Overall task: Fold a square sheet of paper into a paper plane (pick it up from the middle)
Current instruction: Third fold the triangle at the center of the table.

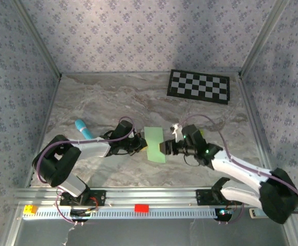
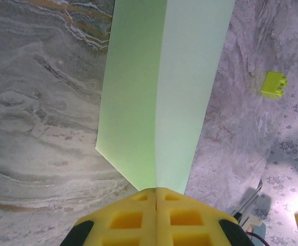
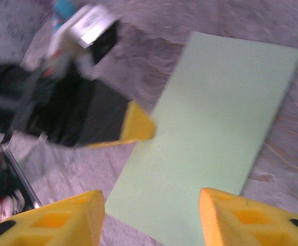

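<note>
Paper — the square sheet of paper [image 1: 155, 144] lies mid-table between both arms, doubled into a long pale-mint rectangle, smooth, with one soft ridge along it. My left gripper [image 2: 155, 197] pinches the middle of its long left side, pressed together; my right gripper [image 3: 150, 200] hangs over it, spread, holding nothing. I judge the centre fold is in hand. Next the right must press that ridge flat without dragging such thin stock.

The left gripper [image 2: 155, 196] presses its two yellow plastic fingertips [image 2: 126, 218] together on the long left edge of the thin pale mint-green sheet of paper [image 2: 159, 92]. The sheet extends away, folded along a lengthwise crease, over the grey marbled tabletop [image 2: 36, 128]. A small lime-yellow block [image 2: 273, 84] lies to the right, apart from the sheet.
</note>
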`<control>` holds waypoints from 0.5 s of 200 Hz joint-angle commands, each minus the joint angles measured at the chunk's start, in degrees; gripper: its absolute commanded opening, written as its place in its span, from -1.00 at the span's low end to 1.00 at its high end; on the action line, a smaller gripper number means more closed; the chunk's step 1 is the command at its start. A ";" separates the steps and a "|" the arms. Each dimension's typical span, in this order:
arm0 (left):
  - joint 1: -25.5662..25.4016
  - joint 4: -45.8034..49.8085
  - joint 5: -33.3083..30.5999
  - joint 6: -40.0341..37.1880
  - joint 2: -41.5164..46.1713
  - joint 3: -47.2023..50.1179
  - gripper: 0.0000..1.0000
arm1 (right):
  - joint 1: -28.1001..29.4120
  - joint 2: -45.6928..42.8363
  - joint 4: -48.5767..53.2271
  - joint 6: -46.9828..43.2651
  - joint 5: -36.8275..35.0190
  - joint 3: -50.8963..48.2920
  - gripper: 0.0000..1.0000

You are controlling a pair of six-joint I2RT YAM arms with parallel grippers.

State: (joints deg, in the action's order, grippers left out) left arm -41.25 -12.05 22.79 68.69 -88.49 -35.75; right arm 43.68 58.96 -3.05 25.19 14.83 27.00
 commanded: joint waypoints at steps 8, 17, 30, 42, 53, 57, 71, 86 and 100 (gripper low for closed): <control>0.19 1.53 0.66 1.00 1.50 -2.07 -1.00 | 11.96 -4.45 -4.41 -17.95 -17.37 -4.66 0.16; 0.17 1.60 0.70 1.01 1.48 -2.26 -1.00 | 14.99 -3.94 -5.04 -20.31 -20.20 -4.59 0.16; 0.17 1.86 0.68 0.86 1.39 -2.54 -1.00 | 19.12 -1.85 -6.08 -22.86 -24.48 -3.87 0.16; 0.20 2.28 0.68 0.58 1.14 -2.75 -1.00 | 22.72 1.02 -7.73 -24.84 -30.41 -3.06 0.16; 0.20 2.44 0.70 0.50 1.05 -2.83 -1.00 | 25.22 4.12 -9.30 -26.03 -34.22 -2.39 0.16; 0.22 2.46 0.69 0.49 1.00 -2.84 -1.00 | 25.85 5.20 -9.82 -26.27 -35.22 -2.03 0.16; 0.13 2.31 0.85 0.48 0.88 -2.92 -1.00 | 27.50 8.73 -10.82 -26.74 -37.73 -0.75 0.18; 0.16 2.32 0.78 0.44 0.97 -2.84 -1.00 | 28.64 11.62 -13.52 -25.93 -41.42 -0.38 0.23; 0.17 2.40 0.72 0.26 0.94 -2.84 -1.00 | 28.84 13.82 -15.13 -25.46 -42.60 -0.10 0.24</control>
State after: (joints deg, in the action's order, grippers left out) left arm -41.25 -10.85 22.83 68.88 -88.49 -37.28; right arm 71.72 69.95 -12.93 1.39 -19.09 24.71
